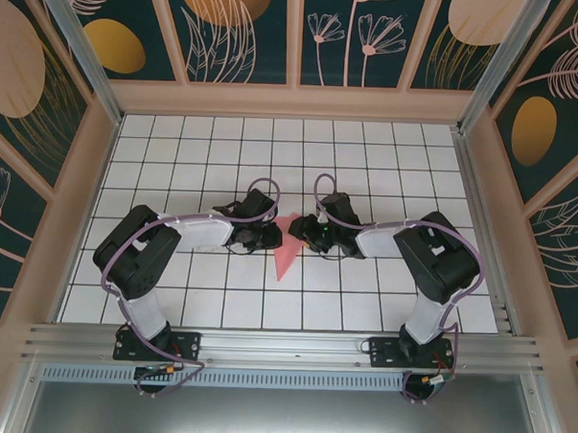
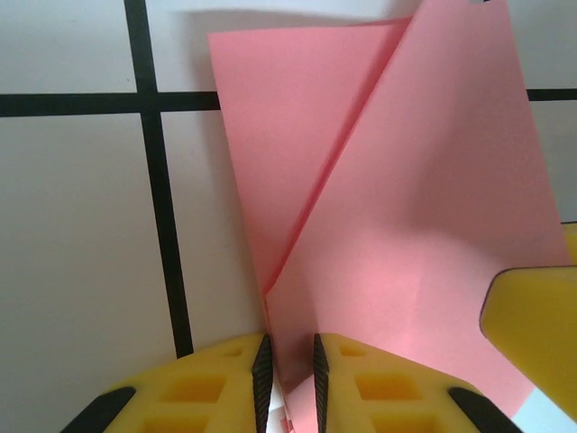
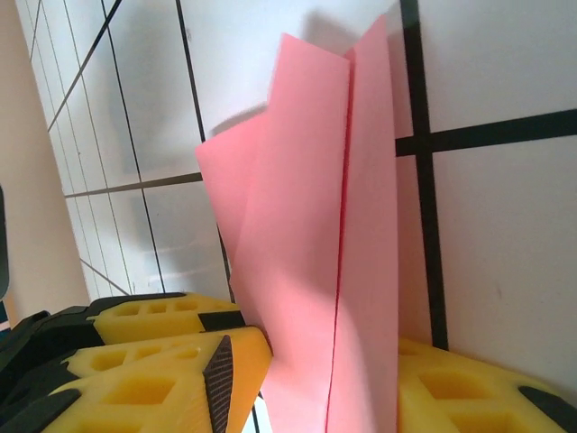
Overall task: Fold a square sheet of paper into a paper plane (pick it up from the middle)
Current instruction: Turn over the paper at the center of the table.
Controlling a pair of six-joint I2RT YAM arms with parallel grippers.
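Note:
The square sheet of paper [image 1: 285, 255] is salmon pink and folded into a narrow wedge with a centre crease, its point toward the near edge. It rests on the tiled table between both grippers. In the left wrist view the paper [image 2: 406, 225] rises as two angled flaps, and my left gripper [image 2: 288, 379] is shut on its lower fold, pads nearly together. My right gripper [image 3: 329, 361] stands open, with the paper [image 3: 306, 225] passing loosely between its wide-set fingers. From above, the left gripper [image 1: 272, 237] and right gripper [image 1: 303, 233] meet at the paper's wide end.
The white table with its black grid [image 1: 206, 146] is walled by a pale frame and patterned panels. A yellow finger [image 2: 532, 334] of the right gripper intrudes at the left wrist view's right edge. An aluminium rail [image 1: 283, 346] runs along the near edge.

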